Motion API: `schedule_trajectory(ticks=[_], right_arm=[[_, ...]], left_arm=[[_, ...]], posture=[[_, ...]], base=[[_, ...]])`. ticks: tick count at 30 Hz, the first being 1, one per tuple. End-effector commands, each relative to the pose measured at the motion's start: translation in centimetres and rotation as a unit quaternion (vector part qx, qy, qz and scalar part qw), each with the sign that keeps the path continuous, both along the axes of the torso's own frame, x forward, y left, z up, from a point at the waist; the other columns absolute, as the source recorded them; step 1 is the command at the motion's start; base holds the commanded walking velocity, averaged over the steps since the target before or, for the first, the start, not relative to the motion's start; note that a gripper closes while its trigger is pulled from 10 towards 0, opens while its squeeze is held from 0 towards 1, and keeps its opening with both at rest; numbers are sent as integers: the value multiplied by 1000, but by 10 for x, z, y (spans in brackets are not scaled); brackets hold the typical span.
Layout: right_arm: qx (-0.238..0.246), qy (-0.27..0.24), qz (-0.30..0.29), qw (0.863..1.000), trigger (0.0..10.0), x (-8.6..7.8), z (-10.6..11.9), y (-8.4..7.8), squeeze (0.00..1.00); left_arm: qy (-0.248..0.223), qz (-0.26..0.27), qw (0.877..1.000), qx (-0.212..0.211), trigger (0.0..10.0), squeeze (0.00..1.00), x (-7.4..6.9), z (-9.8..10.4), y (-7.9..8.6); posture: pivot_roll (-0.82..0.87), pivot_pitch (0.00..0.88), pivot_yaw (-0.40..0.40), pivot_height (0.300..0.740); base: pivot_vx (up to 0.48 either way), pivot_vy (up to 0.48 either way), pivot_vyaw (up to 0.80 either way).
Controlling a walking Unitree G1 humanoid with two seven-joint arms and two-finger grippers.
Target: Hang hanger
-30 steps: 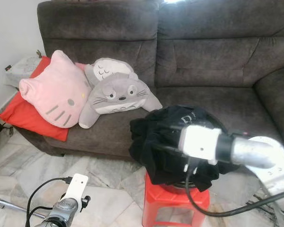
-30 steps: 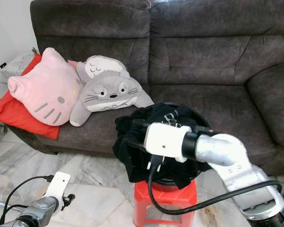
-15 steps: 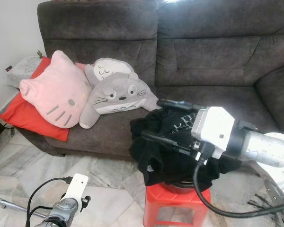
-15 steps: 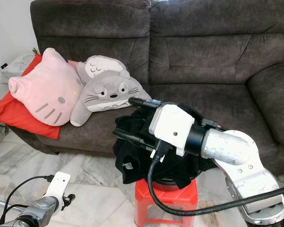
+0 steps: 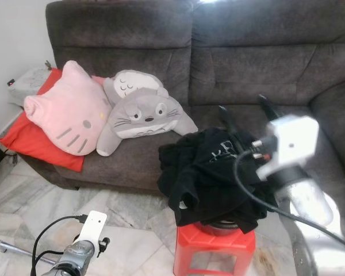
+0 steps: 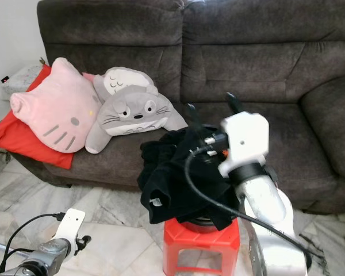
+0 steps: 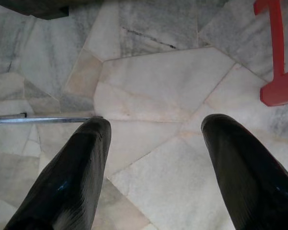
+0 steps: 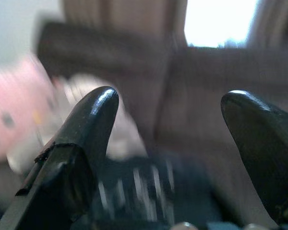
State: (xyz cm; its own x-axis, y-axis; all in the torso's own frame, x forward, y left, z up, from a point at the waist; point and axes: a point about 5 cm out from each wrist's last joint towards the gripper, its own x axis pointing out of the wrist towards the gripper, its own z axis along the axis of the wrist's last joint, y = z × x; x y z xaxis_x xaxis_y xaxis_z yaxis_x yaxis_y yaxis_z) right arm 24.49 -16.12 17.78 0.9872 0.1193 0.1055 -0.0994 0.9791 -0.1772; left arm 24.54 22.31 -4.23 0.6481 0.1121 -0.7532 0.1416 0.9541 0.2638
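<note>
A heap of black clothes lies on a red plastic stool in front of the sofa. My right gripper is raised above the far right side of the heap. Its two black fingers point about level toward the sofa back, and it is open with nothing between them. The right wrist view is blurred; in it the black fingers frame the sofa and the dark clothes. My left gripper hangs low at the left, open over the marble floor, with a corner of the red stool beside it.
A dark grey sofa fills the back. On its left seat lie a pink cat cushion, a grey plush and a red cushion. A thin metal rod lies on the marble floor by my left gripper.
My right arm has lifted out of the clothes heap and swung up and to the right; its fingers now point about level toward the sofa, empty. The heap has settled on the stool. The left arm is still.
</note>
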Motion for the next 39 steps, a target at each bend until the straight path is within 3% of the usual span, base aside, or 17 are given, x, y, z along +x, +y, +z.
schedule_trajectory(ticks=[1, 5, 10, 39], right_arm=[[9, -11, -17, 1000, 10000, 1, 3, -2, 0], [11, 6, -14, 1000, 10000, 4, -8, 5, 0], [-9, -6, 23, 1000, 10000, 4, -10, 24, 0], [-34, -23, 34, 999, 10000, 7, -6, 29, 0]], left_arm=[[-1, 2, 1000, 4, 10000, 0, -1, 1, 4], [5, -6, 1000, 7, 10000, 0, -2, 0, 5], [3, -6, 1000, 1, 10000, 0, -3, 0, 6], [6, -8, 1000, 0, 10000, 0, -4, -1, 6]], posture=[[-238, 0, 90, 740], [-235, 0, 91, 740], [-226, 0, 87, 740], [-226, 0, 83, 740]], base=[[0, 0, 0], [0, 0, 0], [0, 0, 0], [0, 0, 0]])
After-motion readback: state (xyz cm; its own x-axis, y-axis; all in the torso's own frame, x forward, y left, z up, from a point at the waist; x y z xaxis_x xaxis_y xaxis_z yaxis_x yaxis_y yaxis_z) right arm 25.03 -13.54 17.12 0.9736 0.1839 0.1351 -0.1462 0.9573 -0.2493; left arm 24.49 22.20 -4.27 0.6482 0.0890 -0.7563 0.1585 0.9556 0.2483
